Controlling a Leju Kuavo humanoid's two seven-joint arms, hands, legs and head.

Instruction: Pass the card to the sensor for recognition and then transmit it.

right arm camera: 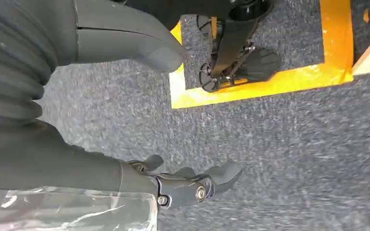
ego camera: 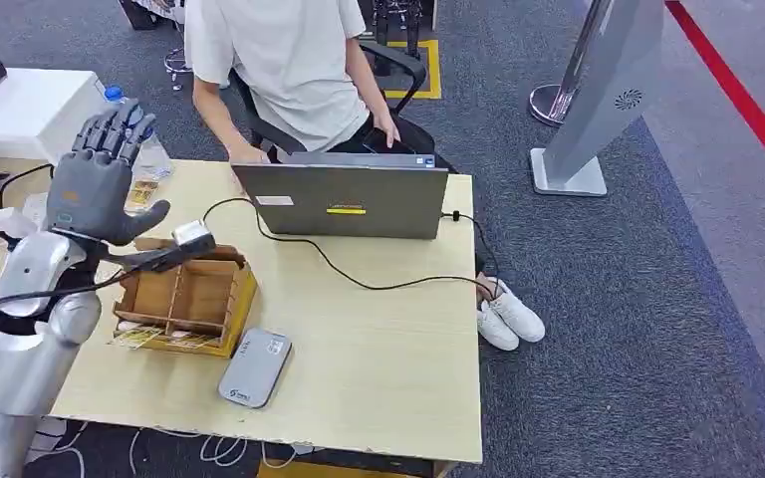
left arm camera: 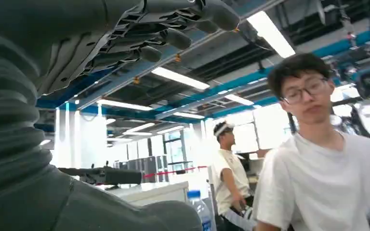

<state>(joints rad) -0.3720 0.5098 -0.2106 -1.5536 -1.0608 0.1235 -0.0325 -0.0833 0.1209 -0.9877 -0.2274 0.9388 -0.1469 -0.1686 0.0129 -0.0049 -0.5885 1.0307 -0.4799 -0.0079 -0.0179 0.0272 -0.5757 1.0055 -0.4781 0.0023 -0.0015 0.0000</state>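
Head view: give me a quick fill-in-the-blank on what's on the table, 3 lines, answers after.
1. The left hand is raised with its fingers ____.
2. The grey card reader lies on the table beside the ____ box.
3. A black cable runs across the table from the ____.

Answers: spread; wooden; laptop

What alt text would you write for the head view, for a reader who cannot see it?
The robot's left hand is raised with fingers spread, holding nothing, above a wooden box on a pale table. A grey card reader lies beside the box, nearer the robot. A person in a white shirt sits behind a laptop at the table's far edge.
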